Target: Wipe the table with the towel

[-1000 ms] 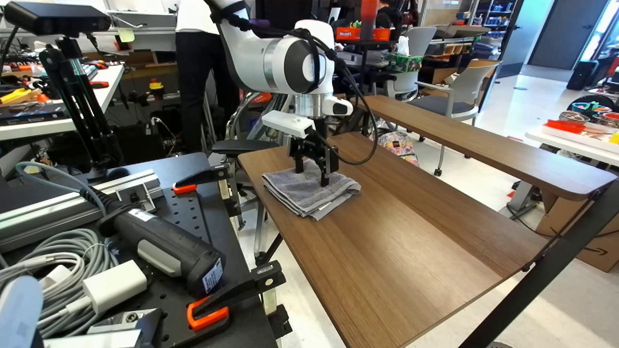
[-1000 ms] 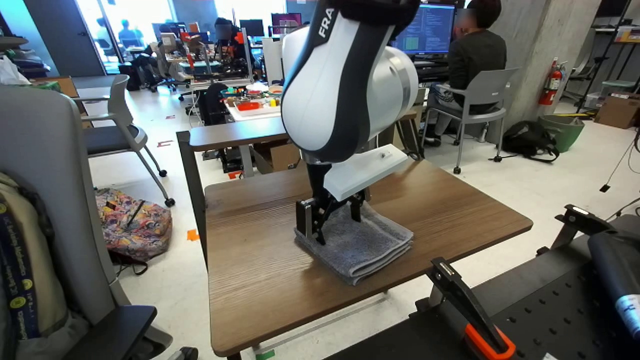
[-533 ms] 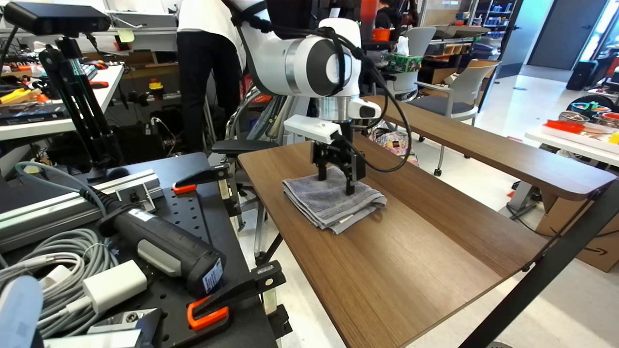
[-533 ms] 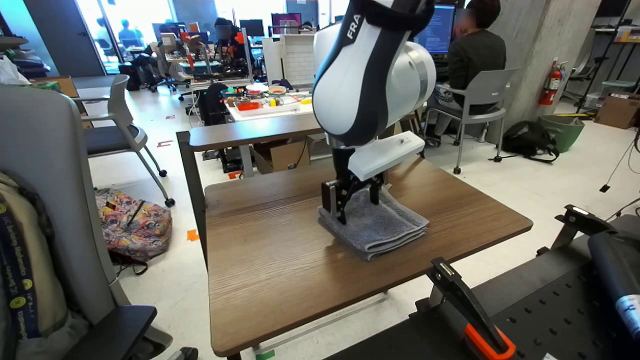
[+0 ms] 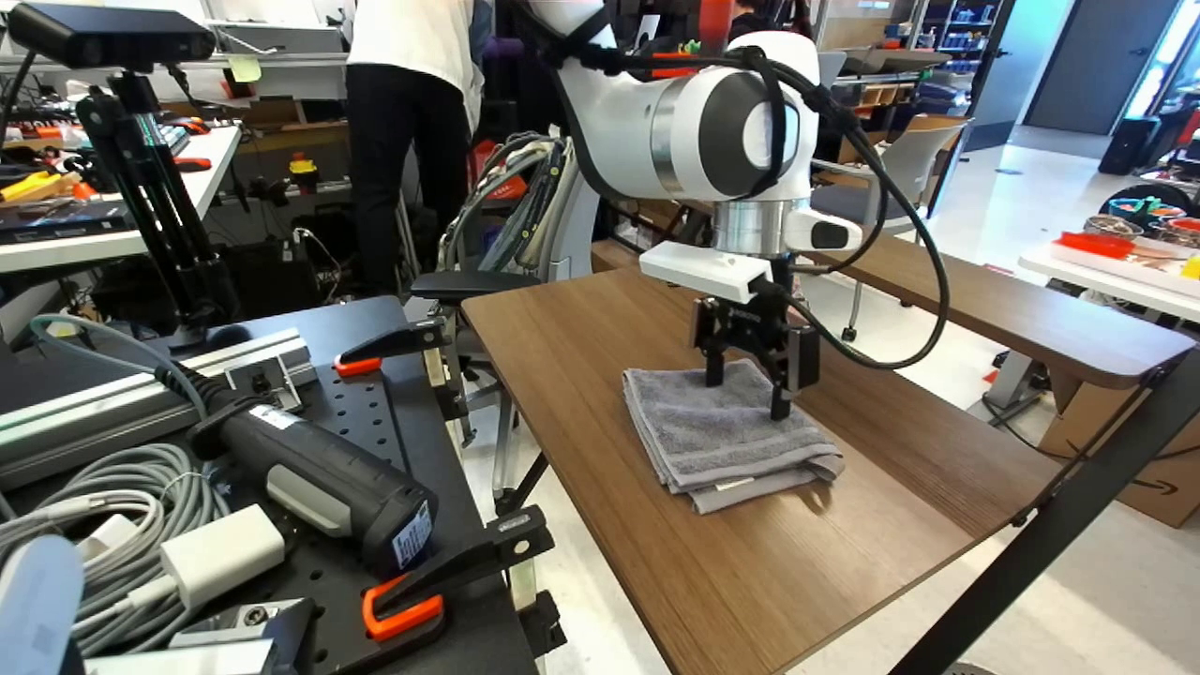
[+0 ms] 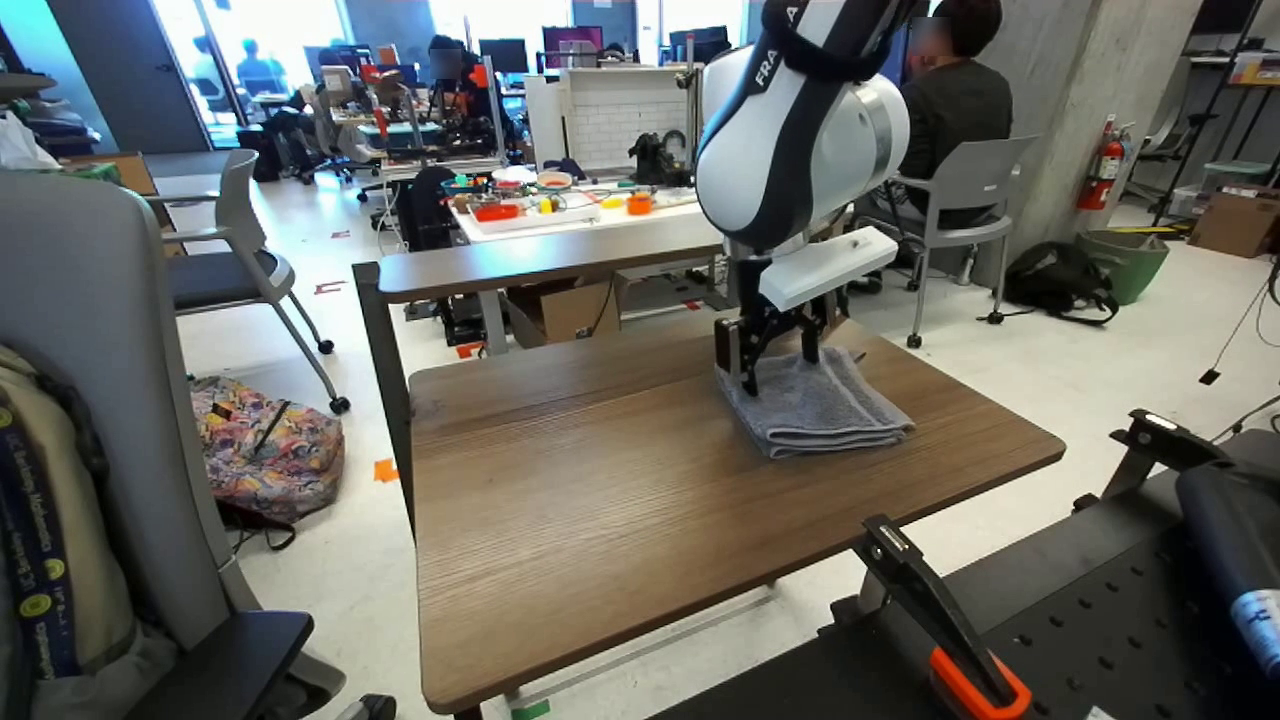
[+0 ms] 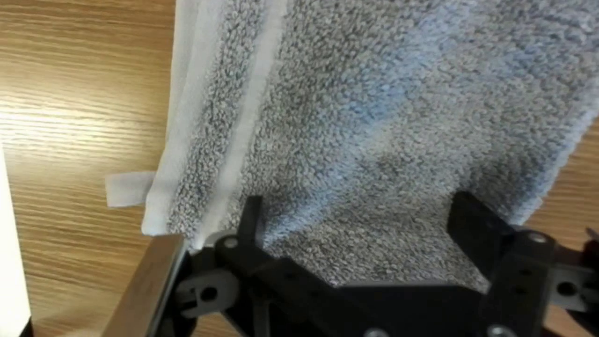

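The towel [image 5: 712,445] lies folded on the table [image 5: 581,328], shifted since a second ago; in an exterior view it has slid rightward and toward the table's near end, with a wider strip of tabletop between it and the table's left edge as pictured there; in an exterior view the towel [image 6: 825,410] has moved rightward and farther back; the gripper [image 5: 747,399] has travelled with it, standing over much the same part of the towel as before; its jaws are spread wide, as they were, with nothing clamped between them; both fingers [image 7: 472,229] point down with their tips resting on the towel's upper face; in the wrist view a broad, lightly creased stretch of towel shows between them, and a pale tag [image 7: 128,188] sticks out past the towel's edge over the table; the arm [image 5: 637,136] has moved rightward in both exterior views, and an orange container [image 6: 638,204] in the background has come into sight; the chair [image 5: 568,225] behind the table shows more of its back than it did.
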Controlling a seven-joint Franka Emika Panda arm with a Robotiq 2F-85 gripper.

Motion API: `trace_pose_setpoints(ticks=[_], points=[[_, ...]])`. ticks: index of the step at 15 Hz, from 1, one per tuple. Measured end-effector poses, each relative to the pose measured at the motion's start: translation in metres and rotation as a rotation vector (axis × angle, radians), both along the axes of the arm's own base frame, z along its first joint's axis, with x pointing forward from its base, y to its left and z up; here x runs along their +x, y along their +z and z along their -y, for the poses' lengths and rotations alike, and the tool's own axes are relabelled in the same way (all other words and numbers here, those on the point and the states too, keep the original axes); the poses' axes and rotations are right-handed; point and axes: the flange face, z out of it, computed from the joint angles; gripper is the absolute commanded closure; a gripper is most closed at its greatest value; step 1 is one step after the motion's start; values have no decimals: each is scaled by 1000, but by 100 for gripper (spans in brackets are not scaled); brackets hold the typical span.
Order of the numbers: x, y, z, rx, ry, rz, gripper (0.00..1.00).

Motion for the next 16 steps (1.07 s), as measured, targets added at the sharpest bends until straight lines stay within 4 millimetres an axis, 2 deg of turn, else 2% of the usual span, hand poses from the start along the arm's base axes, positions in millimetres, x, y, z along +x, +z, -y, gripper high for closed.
trace_pose_setpoints(ticks=[2, 4, 7, 9, 13, 16], points=[[9, -2, 15, -16, -21, -3, 0], [16, -2, 21, -24, -30, -1, 0], [20, 2, 18, -19, -28, 4, 0], [20, 14, 12, -1, -15, 9, 0], [4, 56, 10, 51, 34, -1, 0], [-15, 68, 23, 79, 66, -35, 0]])
